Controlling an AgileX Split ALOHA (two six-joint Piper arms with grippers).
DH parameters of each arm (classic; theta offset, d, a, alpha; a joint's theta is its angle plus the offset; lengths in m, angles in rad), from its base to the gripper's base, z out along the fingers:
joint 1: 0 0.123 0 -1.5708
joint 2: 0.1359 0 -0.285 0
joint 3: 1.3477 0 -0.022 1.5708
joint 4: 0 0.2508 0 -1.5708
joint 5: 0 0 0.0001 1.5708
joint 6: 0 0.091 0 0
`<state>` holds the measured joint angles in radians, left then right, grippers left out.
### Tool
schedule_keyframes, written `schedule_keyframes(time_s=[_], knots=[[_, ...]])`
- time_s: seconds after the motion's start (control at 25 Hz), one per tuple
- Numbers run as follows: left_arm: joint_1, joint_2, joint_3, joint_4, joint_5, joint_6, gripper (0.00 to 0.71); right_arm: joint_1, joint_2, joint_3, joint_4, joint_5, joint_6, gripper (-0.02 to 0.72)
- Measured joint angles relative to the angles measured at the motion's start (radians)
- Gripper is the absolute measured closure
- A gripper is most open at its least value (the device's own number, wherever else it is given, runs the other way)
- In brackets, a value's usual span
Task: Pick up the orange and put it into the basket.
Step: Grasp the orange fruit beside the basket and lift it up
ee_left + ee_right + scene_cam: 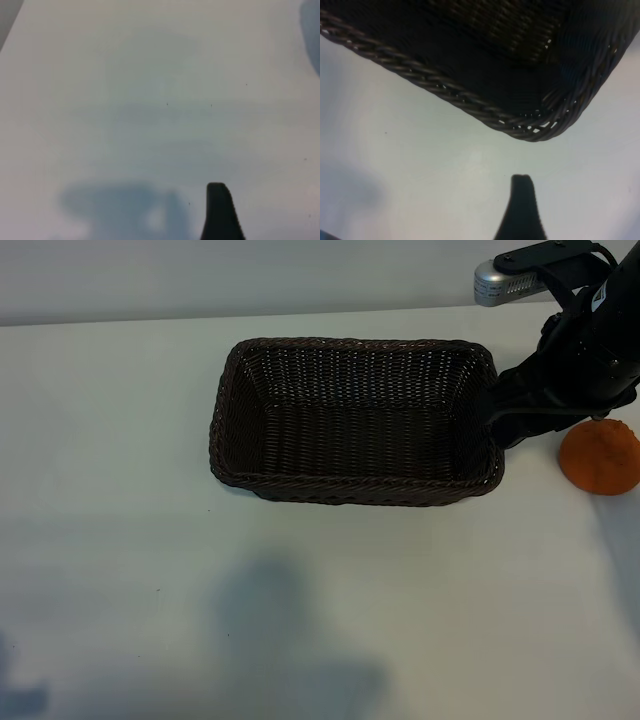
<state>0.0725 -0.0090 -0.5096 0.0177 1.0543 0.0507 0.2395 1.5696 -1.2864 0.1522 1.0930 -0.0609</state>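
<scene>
The orange lies on the white table at the far right, its top edge partly covered by my right arm. The dark brown wicker basket stands empty in the middle. My right gripper hangs well above the table between the basket's right end and the orange, open and holding nothing. The right wrist view shows one of its fingers over bare table beside a basket corner; the orange is out of that view. My left gripper is out of the exterior view. One of its fingers shows over bare table, jaws apart and empty.
A silver camera housing sits on the right arm above the basket's far right corner. The table's back edge runs behind the basket. White table surface stretches in front and to the left, crossed by soft shadows.
</scene>
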Motion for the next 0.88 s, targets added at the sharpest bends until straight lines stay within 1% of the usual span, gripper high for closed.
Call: schedule_keyframes(time_s=[0.16,0.24,0.48,0.6,0.68,0.72,0.8,0.88], knots=[[0.000,0.000,0.000,-0.018,0.041,-0.008,0.239,0.000,0.000,0.000,0.000,0.000,0.000,0.166],[0.000,0.000,0.007,-0.036,0.040,-0.008,0.239,0.000,0.000,0.000,0.000,0.000,0.000,0.166],[0.000,0.000,0.011,-0.038,0.040,-0.009,0.242,0.000,0.000,0.000,-0.001,-0.004,0.000,0.166],[0.000,0.000,0.011,-0.038,0.040,-0.009,0.242,0.000,0.000,0.000,-0.002,-0.022,0.000,0.166],[-0.008,0.000,0.011,-0.038,0.040,-0.009,0.242,0.000,0.000,0.000,-0.008,-0.038,0.007,0.166],[-0.018,0.000,0.011,-0.038,0.040,-0.009,0.242,0.000,0.000,0.000,-0.014,-0.047,0.016,0.166],[-0.045,0.000,0.011,-0.038,0.040,-0.011,0.242,0.000,0.000,0.000,-0.048,-0.072,0.045,0.166],[-0.082,0.000,0.011,-0.038,0.039,-0.011,0.242,0.000,0.000,0.000,-0.108,-0.090,0.094,0.166]])
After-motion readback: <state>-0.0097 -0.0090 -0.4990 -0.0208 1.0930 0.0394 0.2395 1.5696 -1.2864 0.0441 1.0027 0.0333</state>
